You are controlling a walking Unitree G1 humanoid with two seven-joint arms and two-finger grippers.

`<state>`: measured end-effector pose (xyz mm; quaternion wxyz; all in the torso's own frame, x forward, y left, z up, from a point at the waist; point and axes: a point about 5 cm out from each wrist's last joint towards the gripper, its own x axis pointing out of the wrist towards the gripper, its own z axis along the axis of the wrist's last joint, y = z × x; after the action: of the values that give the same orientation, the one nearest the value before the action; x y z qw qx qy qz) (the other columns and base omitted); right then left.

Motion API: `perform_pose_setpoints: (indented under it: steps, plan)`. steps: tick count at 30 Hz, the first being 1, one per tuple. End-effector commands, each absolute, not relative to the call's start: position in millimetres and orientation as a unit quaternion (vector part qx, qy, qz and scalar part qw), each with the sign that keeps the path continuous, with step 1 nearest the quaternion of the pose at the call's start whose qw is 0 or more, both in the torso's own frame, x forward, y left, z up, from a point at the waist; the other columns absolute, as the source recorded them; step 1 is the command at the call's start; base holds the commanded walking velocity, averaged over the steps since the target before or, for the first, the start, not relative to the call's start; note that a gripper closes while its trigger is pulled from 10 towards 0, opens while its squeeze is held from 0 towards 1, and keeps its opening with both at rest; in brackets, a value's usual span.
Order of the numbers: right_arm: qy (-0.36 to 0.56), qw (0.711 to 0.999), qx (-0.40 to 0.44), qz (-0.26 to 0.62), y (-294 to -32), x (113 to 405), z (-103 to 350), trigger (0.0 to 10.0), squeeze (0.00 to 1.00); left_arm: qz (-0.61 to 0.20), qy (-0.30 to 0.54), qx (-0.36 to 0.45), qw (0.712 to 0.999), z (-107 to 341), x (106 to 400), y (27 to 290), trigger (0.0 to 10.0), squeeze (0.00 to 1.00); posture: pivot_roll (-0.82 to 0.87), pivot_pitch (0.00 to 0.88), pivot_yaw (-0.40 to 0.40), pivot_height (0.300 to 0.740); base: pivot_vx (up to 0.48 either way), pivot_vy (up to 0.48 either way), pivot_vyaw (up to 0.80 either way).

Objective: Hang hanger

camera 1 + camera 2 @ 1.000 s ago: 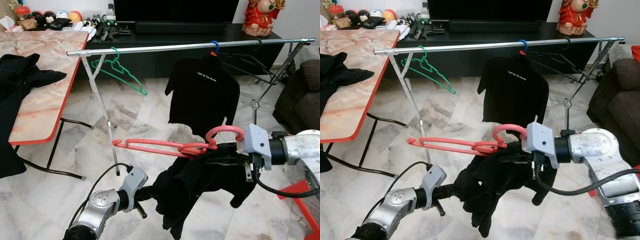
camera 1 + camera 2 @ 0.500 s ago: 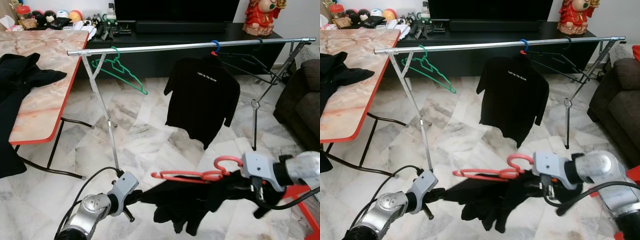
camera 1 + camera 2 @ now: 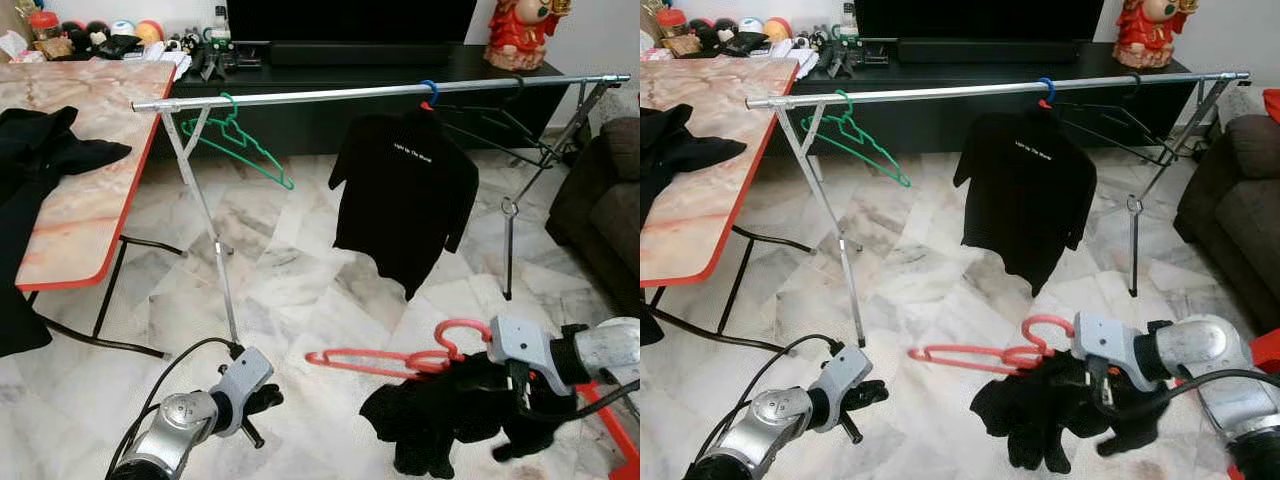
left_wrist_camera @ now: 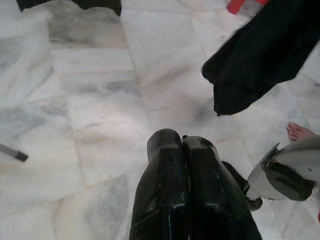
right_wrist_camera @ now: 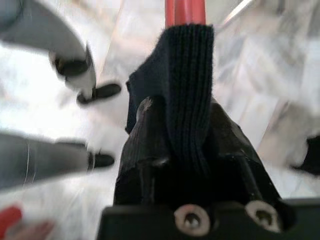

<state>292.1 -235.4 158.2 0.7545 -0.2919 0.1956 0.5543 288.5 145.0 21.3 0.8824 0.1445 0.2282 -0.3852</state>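
One red plastic hanger [image 3: 385, 358], light, stiff, slippery; black soft garment [image 3: 440, 425] draped on it, bunched, low over the marble floor [image 3: 300, 280], well below the silver metal rail [image 3: 380, 92]. Best held at its neck.

Right wrist view: right tool [image 5: 182, 150] pinches collar and hanger.

Left wrist view: left tool [image 4: 182, 150] pressed together, empty, arm low.
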Motion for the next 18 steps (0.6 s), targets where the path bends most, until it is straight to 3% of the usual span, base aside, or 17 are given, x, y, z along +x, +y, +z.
perform_pose_setpoints:
  steps: [1, 2, 3, 4, 11, 18]
  plan:
    - [0.139, 0.763, -0.288, 0.562, -227.7, 296.2, 184.4, 0.0, 0.0, -0.395, 0.224, 0.133, 0.881, 18.6, 283.8, 142.8, 10.0, 0.0, -0.07, 0.142, -0.005, 0.74, 0.0, 0.0, 0.0]
    - [0.13, 0.76, -0.285, 0.57, -224.2, 295.2, 188.6, 0.0, 0.0, -0.397, 0.217, 0.123, 0.884, 21.0, 284.9, 140.9, 10.0, 0.36, -0.07, 0.14, -0.007, 0.74, 0.0, 0.0, 0.0]
    - [0.124, 0.757, -0.284, 0.575, -221.9, 294.4, 191.4, 0.0, 0.0, -0.397, 0.211, 0.116, 0.885, 22.7, 285.7, 139.7, 10.0, 0.36, -0.07, 0.14, -0.007, 0.74, 0.0, 0.0, 0.0]
    - [0.117, 0.753, -0.284, 0.582, -218.9, 292.9, 195.2, 0.0, 0.0, -0.403, 0.207, 0.107, 0.885, 24.5, 286.0, 138.2, 10.0, 1.0, -0.07, 0.14, -0.008, 0.74, 0.0, 0.0, 0.0]
    - [0.094, 0.726, -0.303, 0.611, -206.2, 286.0, 210.1, 0.0, 0.0, -0.422, 0.195, 0.098, 0.88, 28.7, 285.9, 133.5, 10.0, 1.0, -0.08, 0.143, -0.014, 0.74, 0.0, 0.0, 0.0]
    - [0.088, 0.72, -0.302, 0.619, -201.0, 284.0, 213.2, 0.0, 0.0, -0.414, 0.178, 0.098, 0.888, 32.4, 289.2, 132.8, 10.0, 1.0, -0.08, 0.144, -0.017, 0.74, 0.0, 0.0, 0.0]
